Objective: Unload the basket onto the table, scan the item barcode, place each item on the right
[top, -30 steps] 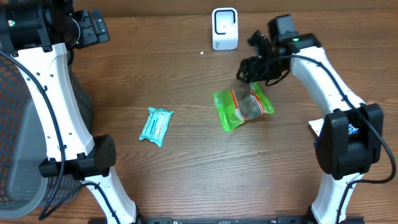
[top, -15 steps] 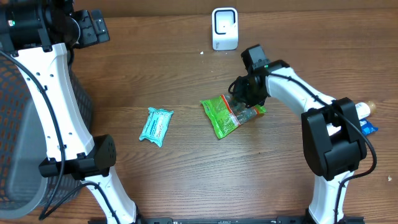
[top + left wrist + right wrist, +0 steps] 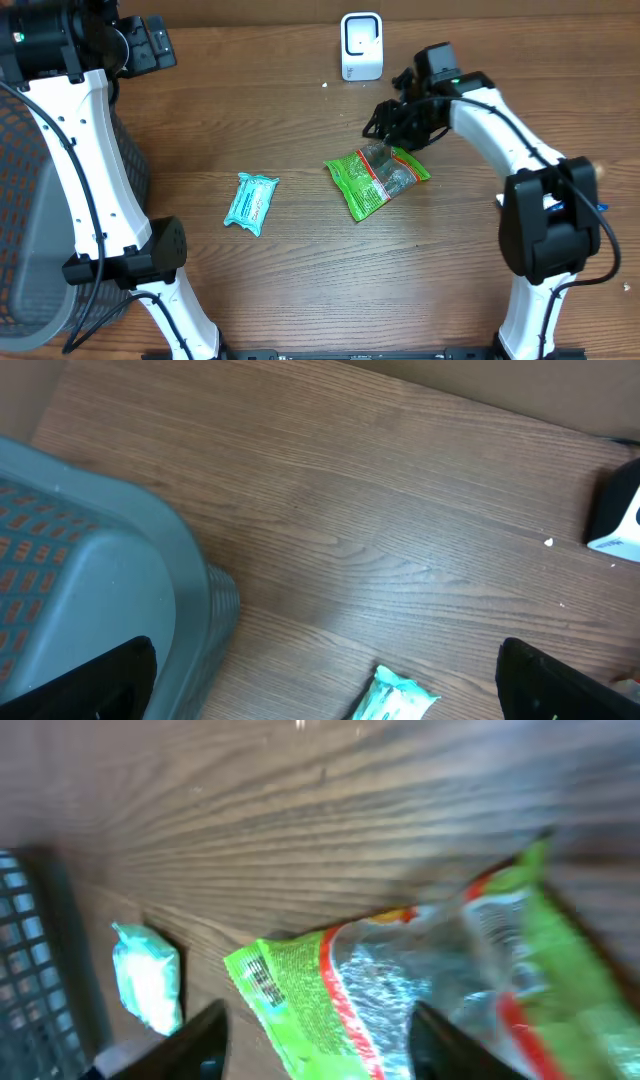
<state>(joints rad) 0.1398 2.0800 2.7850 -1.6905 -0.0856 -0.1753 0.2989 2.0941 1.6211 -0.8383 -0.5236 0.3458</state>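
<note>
The item, a green packet [image 3: 375,178] with a red stripe and a clear window, lies flat on the wooden table [image 3: 300,270]. My right gripper [image 3: 392,128] hangs just above its far end, jaws apart. In the right wrist view the packet [image 3: 300,1000] fills the space below and between the two fingers [image 3: 205,1040], with nothing gripped. A white scanner [image 3: 361,45] stands upright at the back edge. My left gripper [image 3: 150,45] is raised at the far left, wide open and empty [image 3: 325,695].
A teal packet [image 3: 250,203] lies left of the green one, also seen in both of my wrist views. A grey mesh basket [image 3: 25,200] stands along the table's left side [image 3: 90,550]. The right arm's base [image 3: 555,230] stands at the right.
My right gripper came down onto the green packet, pushed it a little to the left, then rose with its jaws apart. The left arm has not moved.
</note>
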